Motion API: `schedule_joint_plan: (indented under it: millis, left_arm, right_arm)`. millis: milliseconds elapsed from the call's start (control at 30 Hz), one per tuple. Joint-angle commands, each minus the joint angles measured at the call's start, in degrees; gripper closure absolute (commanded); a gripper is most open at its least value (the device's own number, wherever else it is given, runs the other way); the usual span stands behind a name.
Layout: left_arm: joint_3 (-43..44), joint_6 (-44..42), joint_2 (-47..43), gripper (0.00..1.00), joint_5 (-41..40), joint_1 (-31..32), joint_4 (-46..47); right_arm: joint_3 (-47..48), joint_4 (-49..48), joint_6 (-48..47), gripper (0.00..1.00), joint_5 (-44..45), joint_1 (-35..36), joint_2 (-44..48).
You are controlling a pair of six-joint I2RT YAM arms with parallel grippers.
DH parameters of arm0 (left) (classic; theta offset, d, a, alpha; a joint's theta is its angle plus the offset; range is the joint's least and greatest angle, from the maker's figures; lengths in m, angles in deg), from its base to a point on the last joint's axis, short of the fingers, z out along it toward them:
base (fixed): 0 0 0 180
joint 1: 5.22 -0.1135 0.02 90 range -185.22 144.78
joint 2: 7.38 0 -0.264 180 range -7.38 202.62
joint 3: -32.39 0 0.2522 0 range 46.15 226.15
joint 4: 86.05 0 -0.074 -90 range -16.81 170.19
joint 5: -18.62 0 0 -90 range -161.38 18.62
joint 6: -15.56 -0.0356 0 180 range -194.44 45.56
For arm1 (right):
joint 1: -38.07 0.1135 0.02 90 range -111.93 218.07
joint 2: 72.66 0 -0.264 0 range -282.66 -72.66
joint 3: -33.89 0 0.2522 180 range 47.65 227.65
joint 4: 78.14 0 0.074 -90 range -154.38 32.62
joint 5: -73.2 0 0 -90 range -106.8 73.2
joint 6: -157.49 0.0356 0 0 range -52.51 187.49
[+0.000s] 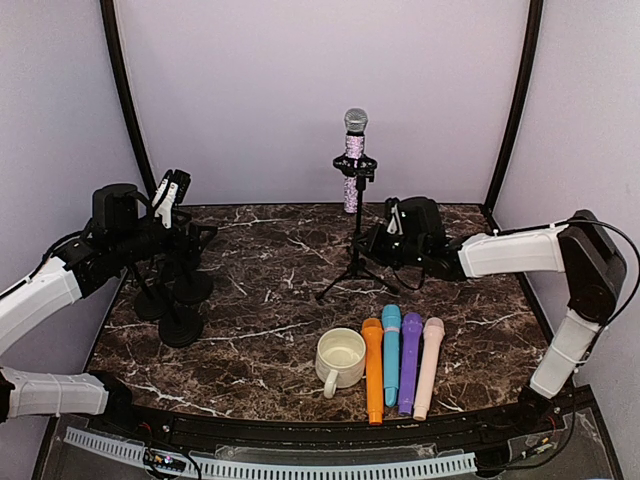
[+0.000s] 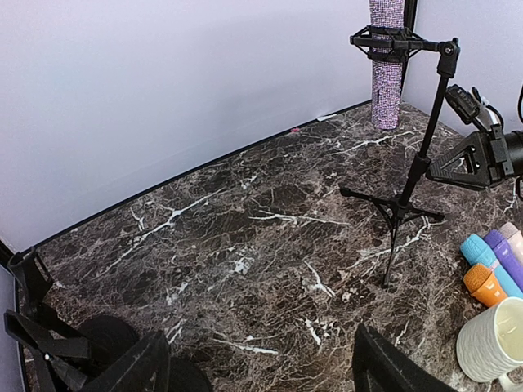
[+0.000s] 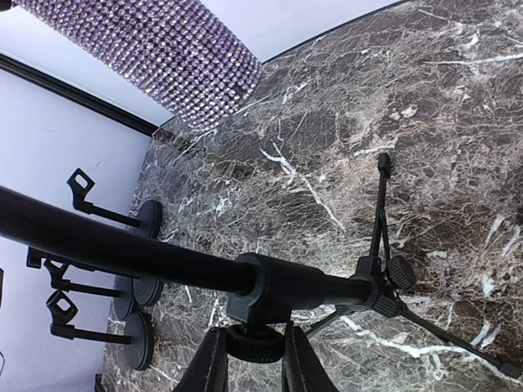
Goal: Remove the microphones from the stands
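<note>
**Purple microphone (image 1: pixel 354 150) sits in its stand (image 1: pixel 357 235)**

Centre of frame, it's held upright, high above the marble bench (image 1: pixel 260 265). Right claw (image 3: pixel 255 347) is pinched tight on the stand's pole. Left claw (image 2: pixel 253 367), far left, gapes wide, holding nothing.

End effector (image 3: pixel 255 349) pinching the stand (image 3: pixel 155 257) at its knob, sparkly purple microphone (image 3: pixel 155 49) (top left), marble table (image 3: pixel 433 106)

Left arm (image 1: pixel 45 290) raised, left pincer (image 2: pixel 260 343) wide open, right arm (image 1: pixel 510 252) stretched inward, right pincer (image 3: pixel 255 339) clamping stand (image 3: pixel 278 286)
</note>
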State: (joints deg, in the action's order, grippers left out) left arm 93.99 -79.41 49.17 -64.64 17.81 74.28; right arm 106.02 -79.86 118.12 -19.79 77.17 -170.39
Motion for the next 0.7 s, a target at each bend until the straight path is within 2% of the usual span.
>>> schedule_joint_plan:
  millis: [0, 200, 667]
  left_arm:
    - [0.32, 0.13, -0.42, 0.21, 1.21, -0.17, 0.64]
    - [0.24, 0.05, -0.26, 0.21, 0.87, -0.17, 0.64]
    - [0.24, -0.04, -0.48, 0.21, 0.79, -0.17, 0.55]
  right_arm:
    - [3.0, 5.49, -3.09, 0.92, 5.52, 1.24, 0.48]
    - [9.93, 17.97, -3.09, 0.92, 5.52, 4.92, -0.64]
    - [31.68, 43.18, -3.09, 0.92, 5.52, 13.06, -12.41]
